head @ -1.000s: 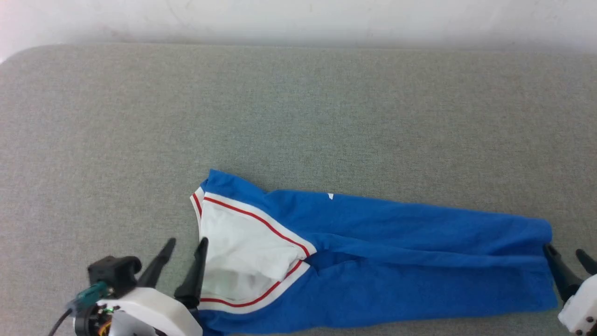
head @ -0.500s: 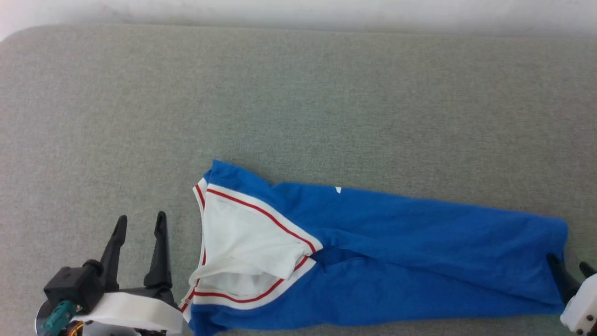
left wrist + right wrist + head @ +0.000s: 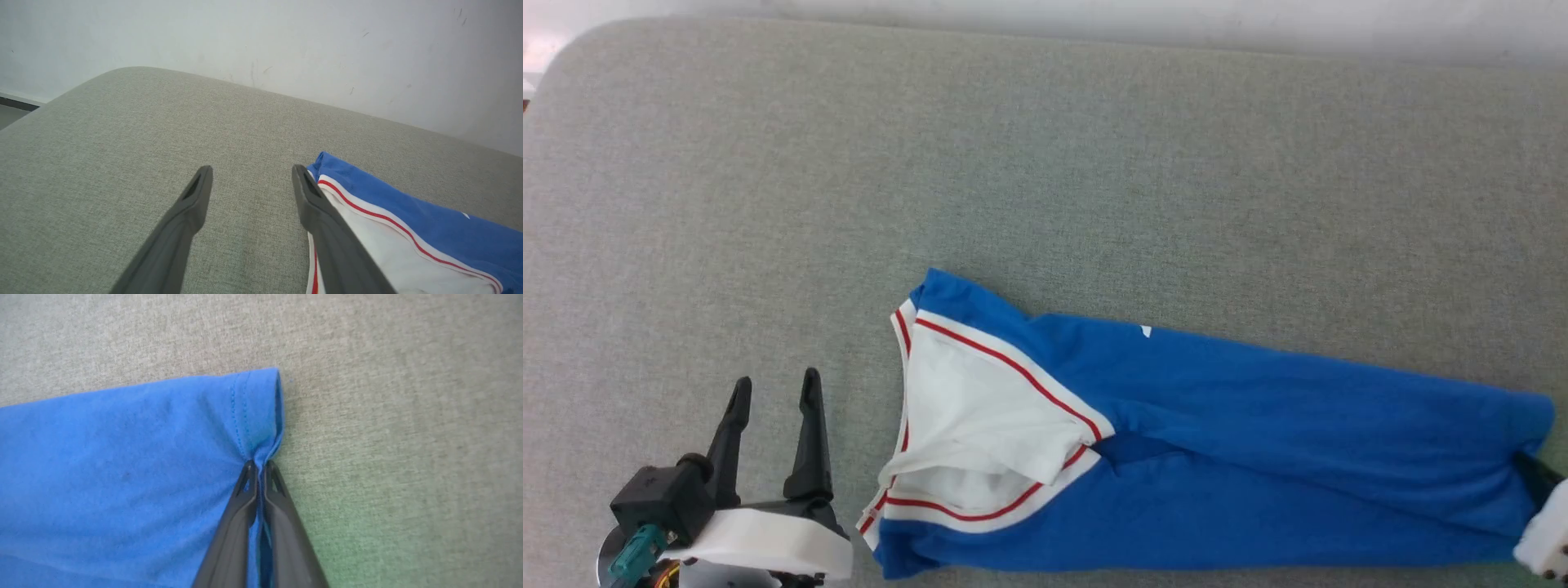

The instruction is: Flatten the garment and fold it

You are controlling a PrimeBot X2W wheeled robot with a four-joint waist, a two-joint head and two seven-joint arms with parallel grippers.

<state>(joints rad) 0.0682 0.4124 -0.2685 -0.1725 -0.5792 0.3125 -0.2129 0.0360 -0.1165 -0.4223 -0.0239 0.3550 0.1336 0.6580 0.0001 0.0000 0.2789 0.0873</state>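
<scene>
1. Lying on the grey fabric-covered surface [image 3: 1045,163], the garment [image 3: 1258,457] forms a long narrow blue band. It runs left to right across the near part of the head view, and its far edge slants nearer toward the right end.
2. Garment, left end: a white sleeve [image 3: 980,408] lies on top of the blue, edged by red-and-white stripe trim [image 3: 1013,371]. The sleeve opening gapes a little, with a loose white flap folded over it.
3. Garment, body: a small white print [image 3: 1146,331] shows at the far edge of the blue. A long crease runs lengthwise, with a darker shadowed pocket just right of the sleeve. The cloth is not fully flat.
4. Right gripper [image 3: 258,463]: fingers pressed together, pinching the garment's right end at the stitched hem [image 3: 241,412]. The cloth gathers into small puckers at the pinch point. In the head view this gripper sits at the lower right edge, mostly cropped, with one dark finger against the blue.
5. Left gripper [image 3: 776,380]: fingers spread, nothing between them. In the head view it stands over bare surface just left of the sleeve end, apart from the cloth. In the left wrist view one finger overlaps the trim edge; I cannot tell whether it touches.
6. Surroundings: a white wall [image 3: 286,41] stands behind the surface's far edge. The surface's far left corner is rounded.
</scene>
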